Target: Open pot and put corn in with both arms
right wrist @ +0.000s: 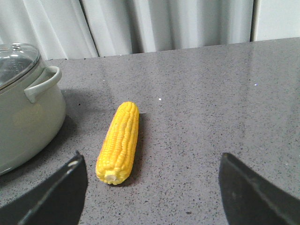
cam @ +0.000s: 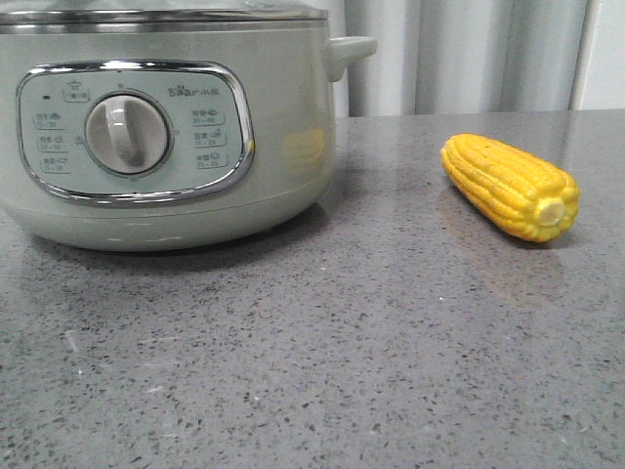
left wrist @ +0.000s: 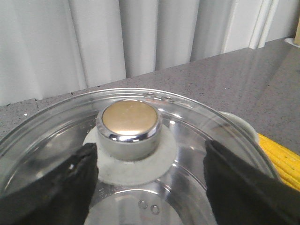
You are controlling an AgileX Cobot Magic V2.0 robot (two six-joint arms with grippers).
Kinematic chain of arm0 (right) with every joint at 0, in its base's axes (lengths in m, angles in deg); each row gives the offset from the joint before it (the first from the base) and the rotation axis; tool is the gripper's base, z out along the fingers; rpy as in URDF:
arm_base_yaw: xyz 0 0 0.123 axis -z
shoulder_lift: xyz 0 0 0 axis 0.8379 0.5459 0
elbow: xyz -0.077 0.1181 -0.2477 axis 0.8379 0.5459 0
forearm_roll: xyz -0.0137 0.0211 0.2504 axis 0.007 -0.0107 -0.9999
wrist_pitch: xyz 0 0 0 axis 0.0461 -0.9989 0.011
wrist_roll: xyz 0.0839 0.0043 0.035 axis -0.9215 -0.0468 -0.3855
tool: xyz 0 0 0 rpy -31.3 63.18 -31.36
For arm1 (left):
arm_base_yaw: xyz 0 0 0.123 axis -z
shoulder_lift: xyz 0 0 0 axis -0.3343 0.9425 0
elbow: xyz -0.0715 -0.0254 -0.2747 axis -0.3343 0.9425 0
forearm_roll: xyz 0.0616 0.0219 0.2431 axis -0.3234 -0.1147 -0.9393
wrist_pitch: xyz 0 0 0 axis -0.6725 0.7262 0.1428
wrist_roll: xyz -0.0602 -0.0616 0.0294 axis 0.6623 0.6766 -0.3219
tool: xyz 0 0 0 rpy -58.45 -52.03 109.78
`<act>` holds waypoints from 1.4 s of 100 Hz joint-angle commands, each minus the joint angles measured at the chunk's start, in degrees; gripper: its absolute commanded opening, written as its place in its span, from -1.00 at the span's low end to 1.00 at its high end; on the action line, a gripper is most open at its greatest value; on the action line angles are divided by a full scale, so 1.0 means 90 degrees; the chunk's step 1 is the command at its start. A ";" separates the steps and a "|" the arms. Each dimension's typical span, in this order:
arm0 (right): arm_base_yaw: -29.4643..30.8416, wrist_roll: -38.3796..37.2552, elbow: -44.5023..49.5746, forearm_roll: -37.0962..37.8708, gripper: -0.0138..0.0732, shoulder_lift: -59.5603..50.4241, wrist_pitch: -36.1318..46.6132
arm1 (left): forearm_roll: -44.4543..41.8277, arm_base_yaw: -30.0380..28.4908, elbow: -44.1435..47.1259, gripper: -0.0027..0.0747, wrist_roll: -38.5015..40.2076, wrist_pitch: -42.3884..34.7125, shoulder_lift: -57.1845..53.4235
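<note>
I am holding the left tool (left wrist: 150, 183) spread open astride the chrome knob (left wrist: 129, 120) of the pale sage-green cooker's (cam: 283, 127) glass lid (left wrist: 197, 140); the right tool (right wrist: 152, 192), jaws gaping, is facing the bright yellow corn cob (right wrist: 119, 140) lying stub-first toward it, toward the tabletop's (cam: 342, 342) right edge.

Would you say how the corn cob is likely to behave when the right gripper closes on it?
The corn lies on its side on the smooth counter, rounded and tapered, so a nudge would probably roll it in a curve. Its glossy kernels may slip. It looks stiff.

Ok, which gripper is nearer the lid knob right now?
Left. The left gripper is open, its fingers either side of the lid knob. The right gripper is open over the table by the corn, beside the pot.
</note>
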 commanded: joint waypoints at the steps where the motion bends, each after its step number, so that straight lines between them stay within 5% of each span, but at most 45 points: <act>1: 0.0038 0.0046 -0.0221 0.0066 0.48 0.0126 0.0558 | 0.0083 0.0041 -0.0351 0.22 0.0001 -0.0688 0.0139; 17: 0.0038 0.0046 -0.0221 0.0066 0.48 0.0126 0.0572 | 0.0083 0.0041 -0.0599 0.24 0.0001 -0.0965 0.0558; 37: 0.0038 0.0046 -0.0221 0.0066 0.48 0.0126 0.0572 | 0.0083 0.0041 -0.0912 0.54 0.0001 -0.1061 0.1056; 62: 0.0038 0.0046 -0.0221 0.0066 0.48 0.0126 0.0572 | 0.0109 0.0041 -0.0963 0.52 0.0001 -0.1061 0.1435; 105: 0.0038 0.0046 -0.0221 0.0066 0.48 0.0126 0.0630 | 0.0137 0.0041 -0.1020 -0.63 0.0001 -0.1102 0.1276; 140: 0.0038 0.0046 -0.0221 0.0066 0.48 0.0126 0.0964 | 0.0084 -0.0073 -0.1221 -0.75 -0.0015 -0.1272 0.0005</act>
